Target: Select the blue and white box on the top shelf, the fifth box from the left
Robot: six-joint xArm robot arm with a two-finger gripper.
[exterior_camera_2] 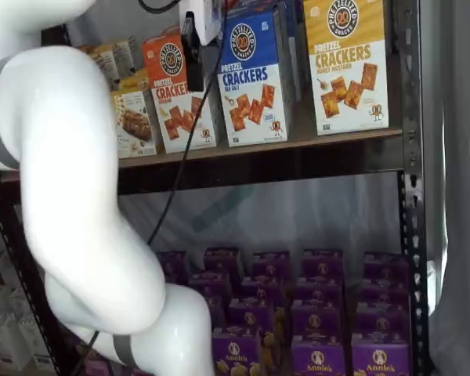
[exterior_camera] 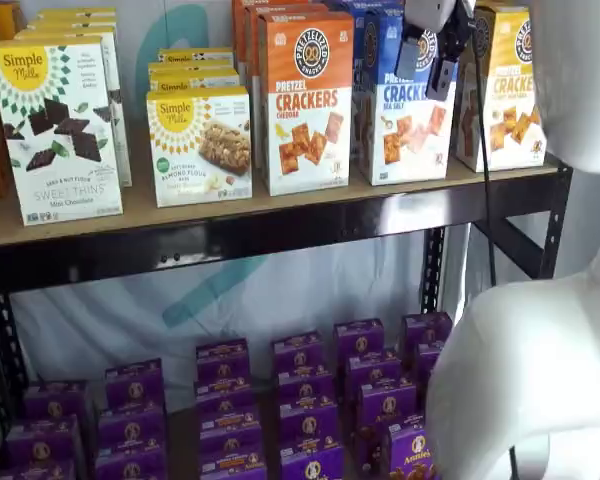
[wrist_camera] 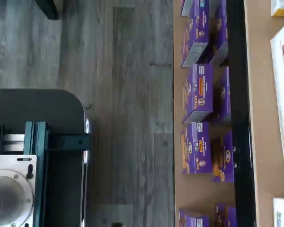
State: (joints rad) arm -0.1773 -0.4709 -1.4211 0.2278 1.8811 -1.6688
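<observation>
The blue and white box (exterior_camera: pixel 405 115) stands on the top shelf (exterior_camera: pixel 230 207), between an orange-topped and a yellow-topped carton; it also shows in a shelf view (exterior_camera_2: pixel 252 86). My gripper (exterior_camera: pixel 428 58) hangs in front of the box's blue upper part. A gap shows between its two black fingers, and they hold nothing. In a shelf view the gripper (exterior_camera_2: pixel 191 43) is side-on, with one finger seen. The wrist view shows the shelf's black rail (wrist_camera: pixel 239 118) from above; I cannot pick out the box there.
The orange-topped cheddar carton (exterior_camera: pixel 305 100) and the yellow-topped carton (exterior_camera: pixel 505 90) flank the box. Simple Mills boxes (exterior_camera: pixel 200 145) stand further left. Purple boxes (exterior_camera: pixel 300 400) fill the lower shelf. My white arm (exterior_camera: pixel 540 370) covers the lower right. A cable (exterior_camera: pixel 485 200) hangs beside the gripper.
</observation>
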